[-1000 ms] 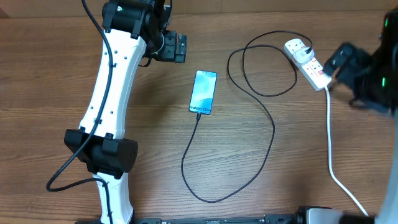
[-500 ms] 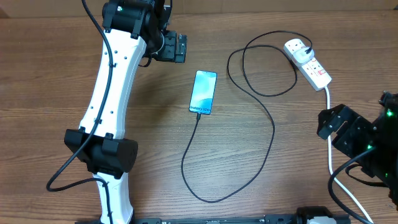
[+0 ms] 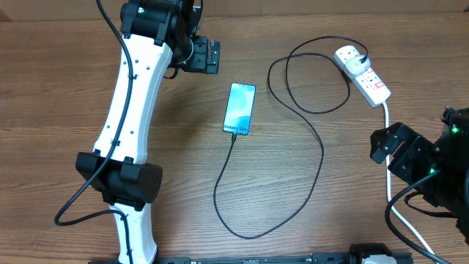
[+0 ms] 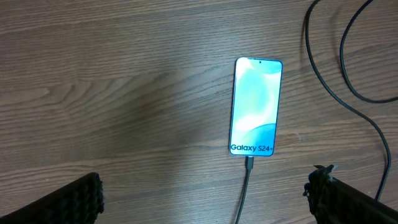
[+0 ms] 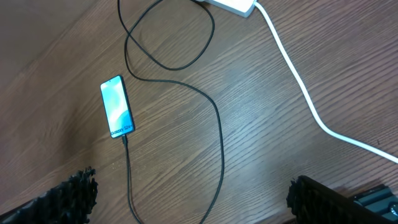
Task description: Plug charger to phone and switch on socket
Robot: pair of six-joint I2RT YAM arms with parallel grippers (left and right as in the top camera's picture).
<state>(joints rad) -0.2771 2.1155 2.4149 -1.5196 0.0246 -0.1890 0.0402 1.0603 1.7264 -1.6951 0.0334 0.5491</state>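
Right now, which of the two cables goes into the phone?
The thin black charger cable: its tip meets the phone at the labelled end. The thick white cord leaves the power strip.

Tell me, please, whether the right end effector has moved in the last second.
Yes. The right end effector has drawn back from the socket, toward the bottom of the overhead view, alongside the white cord.

Black charger (image 3: 323, 150) links lit phone (image 3: 239, 108) to white socket (image 3: 370, 79).

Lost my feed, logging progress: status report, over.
Left fingers open, empty, beside phone. Right fingers open, empty, short of socket. Charger plugged into phone; switch unreadable. Nothing in the way.
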